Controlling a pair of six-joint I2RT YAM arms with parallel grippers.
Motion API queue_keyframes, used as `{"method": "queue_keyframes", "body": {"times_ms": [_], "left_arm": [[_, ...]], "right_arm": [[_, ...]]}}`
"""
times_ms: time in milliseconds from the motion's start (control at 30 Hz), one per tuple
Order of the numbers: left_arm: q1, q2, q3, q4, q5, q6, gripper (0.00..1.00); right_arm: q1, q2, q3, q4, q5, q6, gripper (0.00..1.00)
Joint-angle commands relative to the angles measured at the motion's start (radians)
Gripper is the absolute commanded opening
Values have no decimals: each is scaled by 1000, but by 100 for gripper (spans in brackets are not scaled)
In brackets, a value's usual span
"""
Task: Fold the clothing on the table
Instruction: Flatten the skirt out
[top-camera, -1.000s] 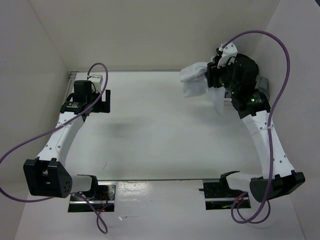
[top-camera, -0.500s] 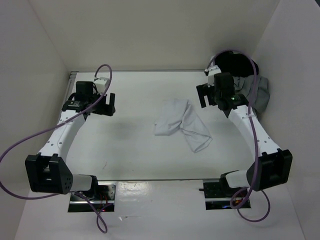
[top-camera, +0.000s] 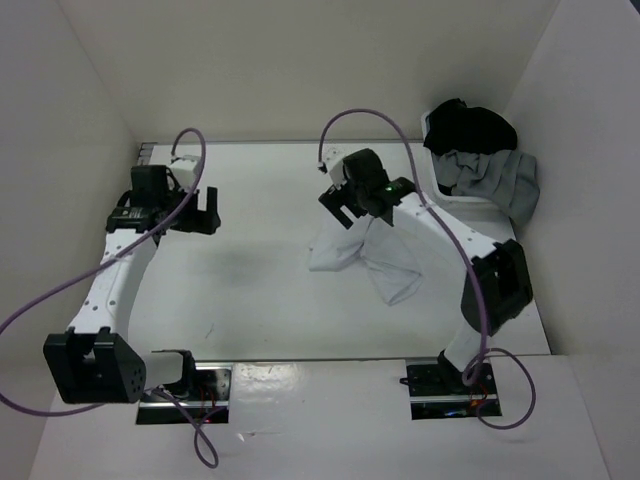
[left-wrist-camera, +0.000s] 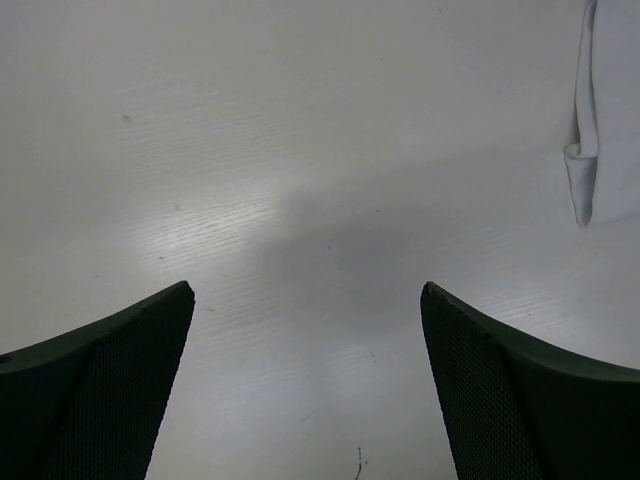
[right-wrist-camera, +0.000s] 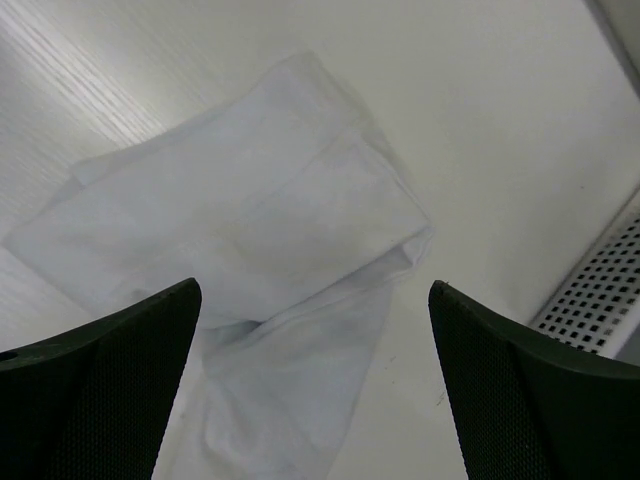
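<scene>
Seen from above, the clothing (top-camera: 362, 255) lies rumpled on the table (top-camera: 250, 300), just right of the table's middle. The right gripper (top-camera: 343, 212) hangs over its far edge. The left gripper (top-camera: 207, 210) hovers over the table's far left part.

Left wrist: the jaws are spread wide over bare table, holding nothing.

Right wrist: the jaws stand wide apart and empty, and the white cloth lies on the table below them.
</scene>
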Motion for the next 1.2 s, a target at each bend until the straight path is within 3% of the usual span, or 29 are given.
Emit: {"method": "queue_keyframes", "body": {"times_ms": [0,333,833,1067,1167], "left_arm": [[65,-92,19,-34,59,-20,100],[121,-284,-94,37,87,-2,100],[121,-242,-103,37,78,-2,100],[121,-224,-103,37,87,-2,100],[121,-215,-103,37,87,-2,100]], "right_arm": [[-2,118,32,46,32,-102,99],[-61,289,74,137,-149,-288,99],[-61,567,316,68,-239,-397,94],[-79,601,325,57,-274,-427,88],[-88,622,337,45,-284,-427,80]]}}
